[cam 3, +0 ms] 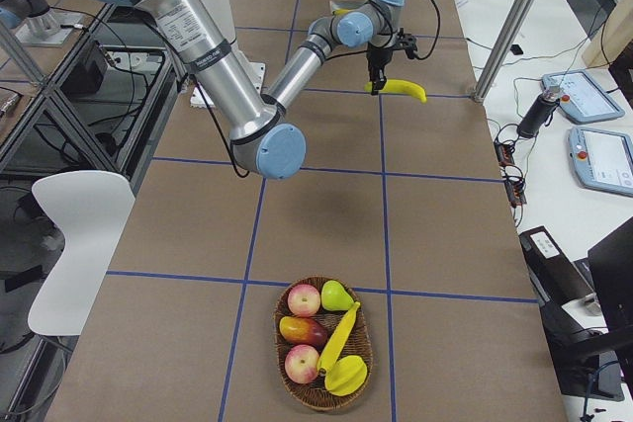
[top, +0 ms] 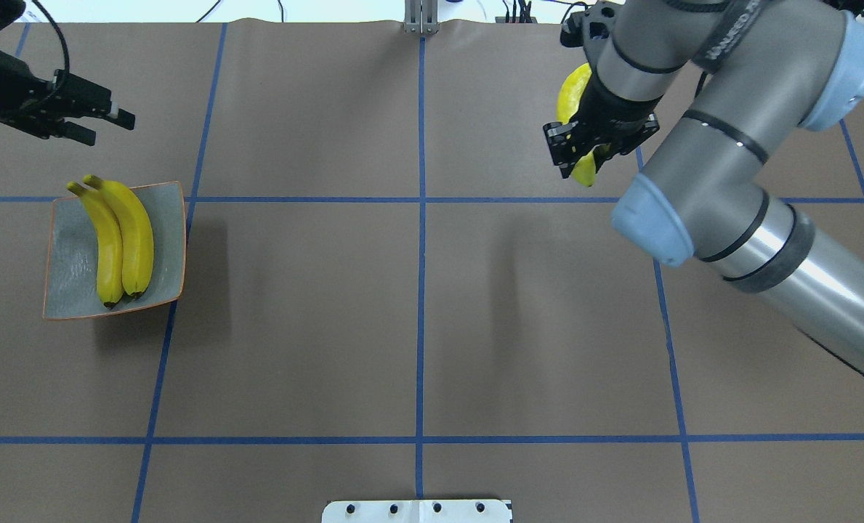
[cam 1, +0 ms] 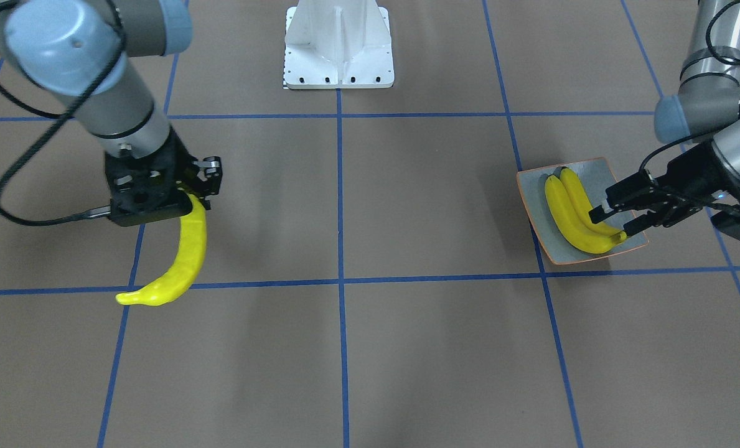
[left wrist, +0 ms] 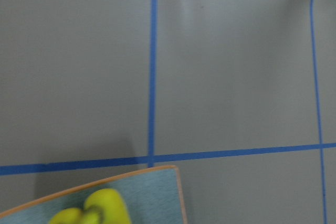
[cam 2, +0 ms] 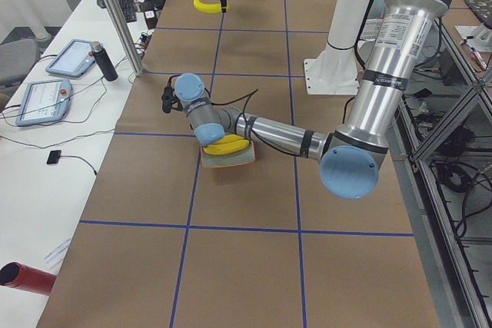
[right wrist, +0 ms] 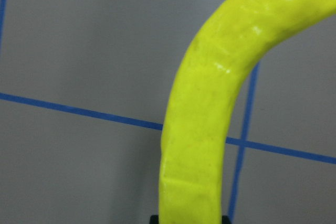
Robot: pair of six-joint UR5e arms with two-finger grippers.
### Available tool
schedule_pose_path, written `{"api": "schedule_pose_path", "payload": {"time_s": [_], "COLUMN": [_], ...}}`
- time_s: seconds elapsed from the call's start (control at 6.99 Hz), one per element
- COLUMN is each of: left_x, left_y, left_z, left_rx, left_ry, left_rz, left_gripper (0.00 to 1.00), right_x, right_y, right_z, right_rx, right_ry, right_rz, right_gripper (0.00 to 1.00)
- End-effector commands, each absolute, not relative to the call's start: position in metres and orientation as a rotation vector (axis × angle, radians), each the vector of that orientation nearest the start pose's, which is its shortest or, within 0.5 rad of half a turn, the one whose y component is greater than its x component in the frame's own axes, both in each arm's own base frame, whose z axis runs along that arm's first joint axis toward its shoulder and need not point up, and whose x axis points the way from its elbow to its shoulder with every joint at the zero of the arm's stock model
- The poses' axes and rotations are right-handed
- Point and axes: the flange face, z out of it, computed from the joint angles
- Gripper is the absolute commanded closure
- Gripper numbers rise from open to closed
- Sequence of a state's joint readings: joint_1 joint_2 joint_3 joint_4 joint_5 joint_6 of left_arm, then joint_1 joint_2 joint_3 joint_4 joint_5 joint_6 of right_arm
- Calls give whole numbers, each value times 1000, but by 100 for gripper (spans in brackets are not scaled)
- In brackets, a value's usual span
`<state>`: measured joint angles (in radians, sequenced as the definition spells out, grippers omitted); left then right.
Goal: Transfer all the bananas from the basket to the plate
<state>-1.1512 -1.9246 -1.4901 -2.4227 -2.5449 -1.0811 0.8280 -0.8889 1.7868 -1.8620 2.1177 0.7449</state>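
Currently, front view: one plate, with two plate bananas lying on it side by side and touching. One left gripper is over the plate's edge, fingers spread wide and holding nothing. One right gripper is well apart from the plate, pinching the end of one held banana, which hangs below it.

Overhead view: plate, two plate bananas; left gripper near the plate, spread; right gripper across the table from the plate, closed on the held banana.

Left side view: plate bananas under the near arm; held banana far from the plate.

Right side view: one basket, farther from the plate than the held banana, containing one basket banana and five other fruits.

Left wrist view: plate corner, two banana tips.

Right wrist view: held banana only.
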Motion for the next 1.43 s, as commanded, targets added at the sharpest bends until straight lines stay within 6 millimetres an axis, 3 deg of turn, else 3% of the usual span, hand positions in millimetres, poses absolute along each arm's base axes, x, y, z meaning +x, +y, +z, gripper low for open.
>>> {"api": "schedule_pose_path", "payload": {"time_s": [0.0, 0.14, 0.29, 0.43, 0.86, 1.29], "left_x": [297, 362, 414, 438, 450, 450], "left_y": [-583, -565, -543, -531, -529, -529], "left_z": [291, 243, 214, 195, 178, 178], "left_rx": [130, 133, 146, 151, 155, 156], "left_ry": [1386, 1418, 1437, 1453, 1468, 1468], "left_rz": [-49, -139, -179, -195, -196, -197], "left_gripper": [1, 0, 0, 0, 0, 0], "right_x": [-440, -458, -473, -487, -513, -512], "right_y": [-485, -471, -458, -445, -414, -410], "right_z": [157, 146, 139, 140, 122, 116], "right_rx": [85, 96, 113, 127, 136, 200], "right_ry": [-786, -787, -777, -760, -729, -833], "right_rz": [-130, -154, -166, -180, -225, -249], "right_gripper": [100, 100, 100, 100, 100, 100]}}
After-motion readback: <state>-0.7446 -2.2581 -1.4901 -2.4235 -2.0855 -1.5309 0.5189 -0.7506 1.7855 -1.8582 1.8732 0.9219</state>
